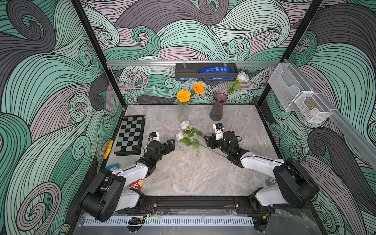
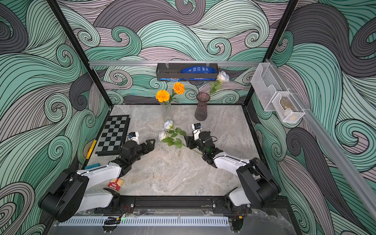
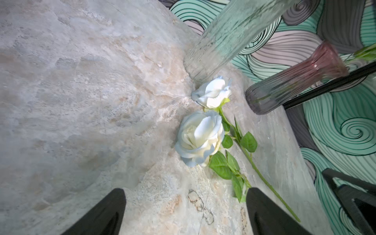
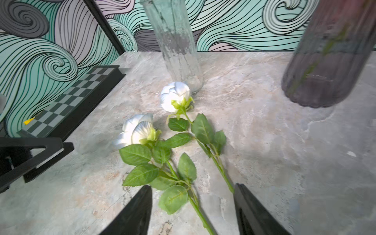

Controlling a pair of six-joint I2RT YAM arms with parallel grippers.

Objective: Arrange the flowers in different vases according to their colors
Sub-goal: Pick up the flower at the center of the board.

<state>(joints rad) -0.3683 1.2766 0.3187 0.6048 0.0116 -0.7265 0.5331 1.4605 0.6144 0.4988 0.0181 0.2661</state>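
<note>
The black right gripper (image 4: pixel 193 185), jaws apart, hovers above the green stems of two white roses (image 4: pixel 176 96) on the grey marble table (image 4: pixel 264 126).

Both top views hang high over the near edge of the table (image 1: pixel 183 179), where the arms are mounted. They look steeply down toward the far edge and share nearly the whole scene. Each wrist camera sits low and close to the table. From opposite sides, the left fingers (image 3: pixel 107 213) and right fingers (image 4: pixel 138 211) frame the same white roses (image 3: pixel 200 138), with the clear vase (image 4: pixel 177 44) and purple vase (image 4: pixel 325 61) beyond.
</note>
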